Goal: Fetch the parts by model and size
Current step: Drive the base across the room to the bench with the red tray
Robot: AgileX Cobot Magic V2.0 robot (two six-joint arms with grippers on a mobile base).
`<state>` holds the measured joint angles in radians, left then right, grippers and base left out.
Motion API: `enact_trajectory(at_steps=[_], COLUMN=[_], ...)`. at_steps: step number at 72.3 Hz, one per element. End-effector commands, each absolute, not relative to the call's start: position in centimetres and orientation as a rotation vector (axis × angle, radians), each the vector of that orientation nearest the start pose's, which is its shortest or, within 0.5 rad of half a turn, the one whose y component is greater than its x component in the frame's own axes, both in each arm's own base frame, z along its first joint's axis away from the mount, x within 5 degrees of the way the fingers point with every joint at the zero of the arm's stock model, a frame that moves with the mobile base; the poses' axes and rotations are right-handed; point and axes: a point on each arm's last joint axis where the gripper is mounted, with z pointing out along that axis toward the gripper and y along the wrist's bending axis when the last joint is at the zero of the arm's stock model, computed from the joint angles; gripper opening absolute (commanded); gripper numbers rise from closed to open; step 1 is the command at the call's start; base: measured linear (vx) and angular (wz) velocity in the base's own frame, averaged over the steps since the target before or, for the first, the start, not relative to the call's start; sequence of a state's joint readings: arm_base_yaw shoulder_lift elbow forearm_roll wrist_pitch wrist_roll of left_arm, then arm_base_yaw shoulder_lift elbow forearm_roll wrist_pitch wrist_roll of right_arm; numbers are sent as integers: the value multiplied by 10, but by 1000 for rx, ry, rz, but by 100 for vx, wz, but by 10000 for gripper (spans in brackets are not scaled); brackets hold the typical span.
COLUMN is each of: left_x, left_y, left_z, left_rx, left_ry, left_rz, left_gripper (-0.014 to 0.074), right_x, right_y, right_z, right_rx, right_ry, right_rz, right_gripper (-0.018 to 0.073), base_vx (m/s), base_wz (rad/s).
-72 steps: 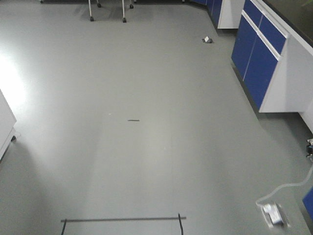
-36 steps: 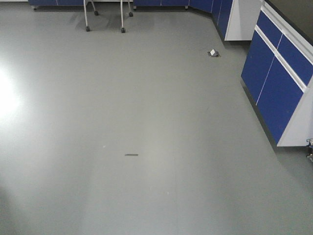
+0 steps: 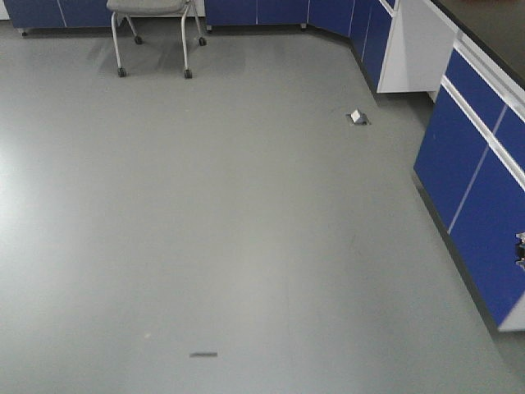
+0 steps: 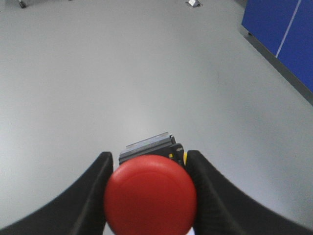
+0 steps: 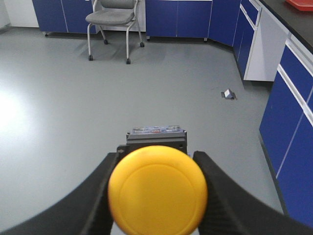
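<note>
In the left wrist view my left gripper [image 4: 149, 164] is shut on the red push-button switch [image 4: 150, 193]; its red mushroom cap faces the camera and its dark blocky base pokes out beyond the black fingers [image 4: 93, 186]. In the right wrist view my right gripper [image 5: 156, 159] is shut on the yellow push-button switch [image 5: 157, 190], cap towards the camera, dark base beyond it. Both are held above the grey floor. Neither gripper shows in the front view.
Blue cabinets [image 3: 484, 205] under a dark counter line the right side and the far wall [image 3: 271, 10]. A grey chair on castors [image 3: 152, 33] stands at the back left. A small floor socket [image 3: 358, 117] and a dark floor mark [image 3: 203, 355] lie ahead.
The view has travelled forward across the floor: the dark floor mark has slid down the frame, the chair and far cabinets have come into view, and the taped rectangle has dropped out of sight.
</note>
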<state>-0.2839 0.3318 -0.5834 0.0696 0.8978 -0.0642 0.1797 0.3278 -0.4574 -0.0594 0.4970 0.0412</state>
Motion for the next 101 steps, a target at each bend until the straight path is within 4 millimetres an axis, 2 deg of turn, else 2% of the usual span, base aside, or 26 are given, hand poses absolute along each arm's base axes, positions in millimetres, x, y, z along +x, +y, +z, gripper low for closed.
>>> enact_trajectory(at_steps=[1,101], left_x=[54,54], left_y=[-11,-11], left_z=[320,320], left_rx=[241,241], left_ry=[2033,2033], left_rz=[-138,-138], left_gripper=[-6,-6], right_x=[73,73], right_y=[10,10], right_z=[317,317], right_rx=[-158,-158], right_ry=[1740,1741], right_rz=[82,83], right_gripper=[-10,-10], base_vx=[73,69], base_wz=[2,2])
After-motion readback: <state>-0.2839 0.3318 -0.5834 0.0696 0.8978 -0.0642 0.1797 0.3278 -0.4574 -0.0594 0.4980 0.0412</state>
